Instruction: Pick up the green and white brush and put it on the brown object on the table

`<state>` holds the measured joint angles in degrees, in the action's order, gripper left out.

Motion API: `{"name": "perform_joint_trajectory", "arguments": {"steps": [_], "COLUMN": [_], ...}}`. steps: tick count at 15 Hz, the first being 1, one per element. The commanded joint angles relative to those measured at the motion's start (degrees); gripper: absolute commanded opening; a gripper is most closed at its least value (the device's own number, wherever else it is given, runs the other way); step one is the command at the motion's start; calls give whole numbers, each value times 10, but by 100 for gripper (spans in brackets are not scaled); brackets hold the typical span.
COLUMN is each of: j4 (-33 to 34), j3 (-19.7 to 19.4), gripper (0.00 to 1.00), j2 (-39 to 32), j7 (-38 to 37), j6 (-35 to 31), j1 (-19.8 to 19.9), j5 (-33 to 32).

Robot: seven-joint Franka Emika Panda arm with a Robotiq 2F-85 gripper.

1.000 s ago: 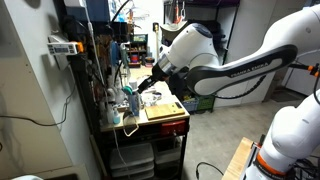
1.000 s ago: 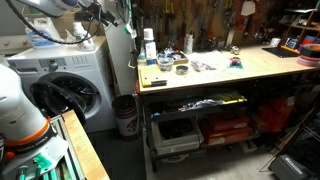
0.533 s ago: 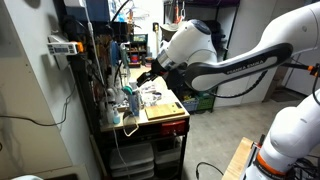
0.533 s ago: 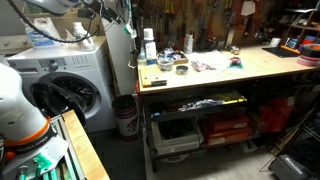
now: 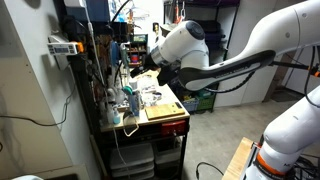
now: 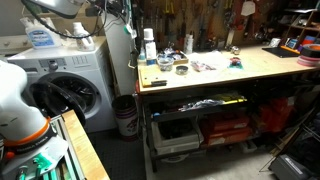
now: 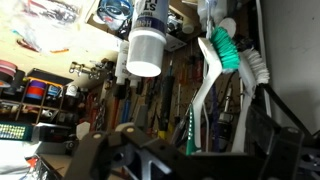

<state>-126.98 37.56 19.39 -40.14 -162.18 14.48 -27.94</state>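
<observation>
In the wrist view the green and white brush (image 7: 222, 50) stands upright before the tool wall, green bristles up. Its white handle runs down to a green end just above my gripper (image 7: 185, 152). The gripper's dark fingers (image 7: 100, 152) stand wide apart at the bottom of that view, either side of the handle and not touching it. In an exterior view the gripper (image 5: 148, 70) hovers above the back of the bench, pointing at the wall. The brown board (image 5: 163, 110) lies flat at the bench's front corner and also shows in an exterior view (image 6: 157, 75).
A white bottle (image 7: 145, 45) and a second, white-bristled brush (image 7: 255, 65) flank the green brush. A teal-and-white container (image 5: 130, 100) stands near the board. Small items clutter the benchtop (image 6: 215, 68). A washing machine (image 6: 60, 85) stands beside the bench.
My arm has risen a little, high over the benchtop, and shifted slightly sideways. The board and the bench items have not moved.
</observation>
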Motion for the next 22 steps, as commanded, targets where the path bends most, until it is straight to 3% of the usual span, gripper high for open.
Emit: {"name": "perform_joint_trajectory", "arguments": {"steps": [1,14,17,19,21,22], "j4": [32,103,115,121,126,128], "j3": [54,188,212,226,236,240], "gripper": [100,100,84,61,53,57], "j2": [-30,-81,-96,-105,-116,-122], "j7": [-57,-214,-234,-245,-248,-247], "j6": [-26,-40,-35,-32,-29,-26], "j1": [62,215,237,248,254,255], "j5": [-66,-221,-244,-255,-259,-257]}}
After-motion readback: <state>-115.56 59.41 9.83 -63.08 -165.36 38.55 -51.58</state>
